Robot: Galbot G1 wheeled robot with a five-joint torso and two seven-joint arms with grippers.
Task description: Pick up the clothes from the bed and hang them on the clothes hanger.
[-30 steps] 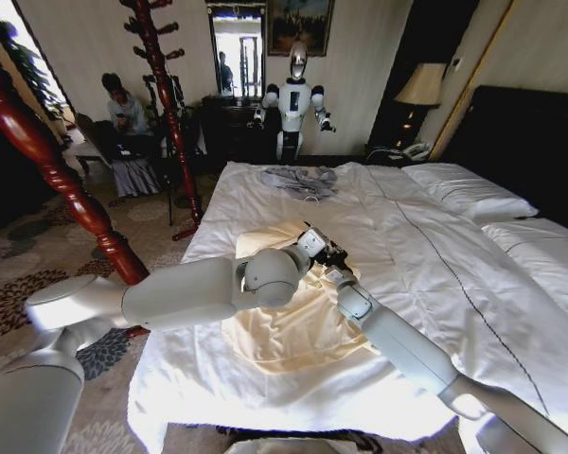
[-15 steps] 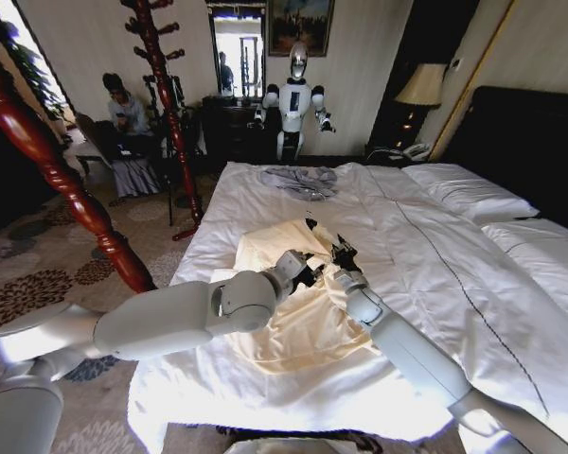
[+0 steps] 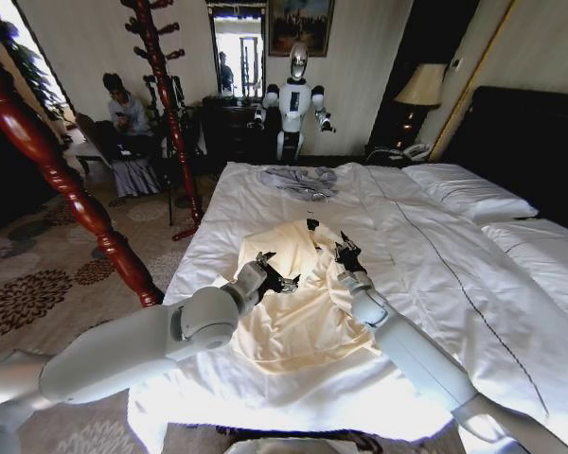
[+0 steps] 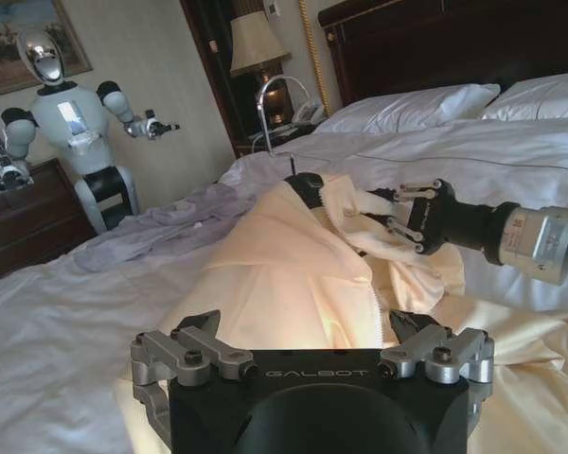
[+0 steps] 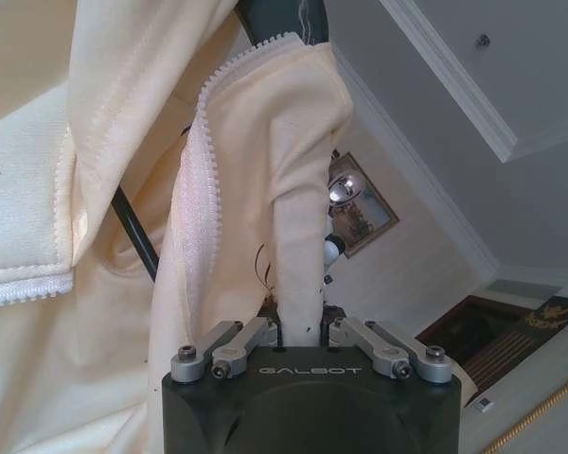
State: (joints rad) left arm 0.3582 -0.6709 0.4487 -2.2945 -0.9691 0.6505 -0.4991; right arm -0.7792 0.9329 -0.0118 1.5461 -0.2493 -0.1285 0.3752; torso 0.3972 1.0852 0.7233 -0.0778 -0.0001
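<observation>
Head view: the cream shirt (image 3: 289, 303) lies spread on the near half of the bed (image 3: 426, 284), its upper part lifted off the white duvet. The right gripper (image 3: 344, 254) pinches a strip of that fabric near the collar; in the right wrist view its fingers (image 5: 229, 348) are pressed together on the zipper-edged flap (image 5: 298, 180). The dark hanger (image 4: 308, 185) sits inside the raised collar, with its silver hook (image 4: 265, 104) standing up above it. The left gripper (image 3: 276, 277) hovers just beside the shirt's left shoulder with its fingers (image 4: 185, 345) spread and nothing between them.

A grey garment (image 3: 301, 180) lies well apart at the far end of the duvet. White pillows (image 3: 469, 194) rest against the dark headboard (image 3: 530, 142). A red wooden post (image 3: 52, 175) stands on the patterned carpet (image 3: 38, 274) left of the bed's edge, and another robot (image 3: 293, 99) stands by the far wall.
</observation>
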